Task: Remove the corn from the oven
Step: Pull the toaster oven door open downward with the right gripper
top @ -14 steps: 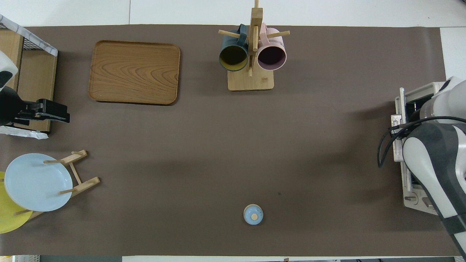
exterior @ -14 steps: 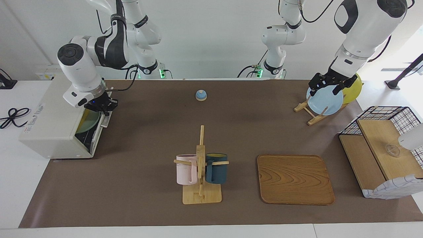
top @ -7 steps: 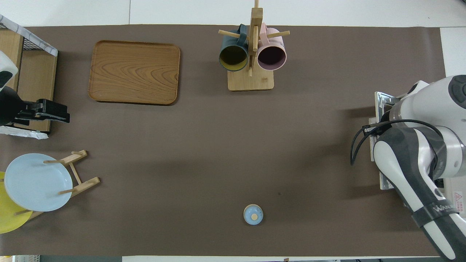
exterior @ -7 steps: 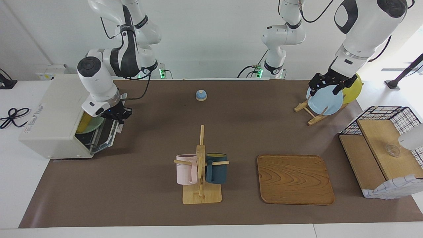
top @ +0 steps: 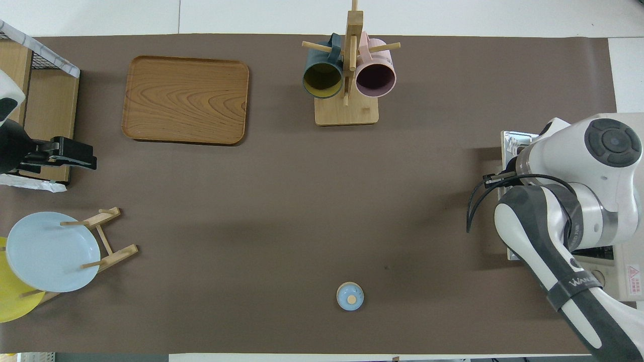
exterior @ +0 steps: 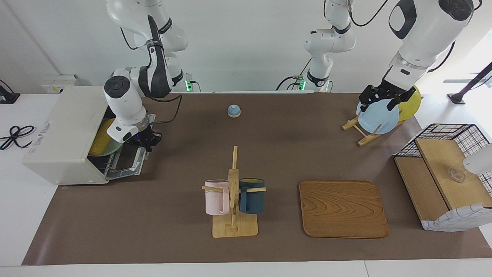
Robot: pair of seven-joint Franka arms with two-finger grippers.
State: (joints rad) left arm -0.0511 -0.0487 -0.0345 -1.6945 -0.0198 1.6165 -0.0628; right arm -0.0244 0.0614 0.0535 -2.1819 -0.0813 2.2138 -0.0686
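The off-white oven (exterior: pixel 63 132) stands at the right arm's end of the table, its door (exterior: pixel 128 163) lowered almost flat. Inside, the yellow corn (exterior: pixel 100 139) lies on a pale green plate (exterior: pixel 112 148), partly hidden by the oven roof. My right gripper (exterior: pixel 144 143) is at the door's top edge, shut, pushing the door down. In the overhead view the right arm covers the oven (top: pixel 621 271), and only a corner of the door (top: pixel 510 143) shows. My left gripper (exterior: pixel 379 101) waits, open, high beside the wire-and-wood shelf.
A mug rack (exterior: pixel 233 192) with a pink and a dark blue mug stands mid-table. A wooden tray (exterior: pixel 343 209) lies beside it. A small blue bell (exterior: pixel 234 110) sits nearer the robots. A plate rack and a wire-and-wood shelf (exterior: pixel 446 173) are at the left arm's end.
My right gripper has swung outward and down from the oven front, and the door has come down with it from nearly closed to almost flat. The left arm has not moved.
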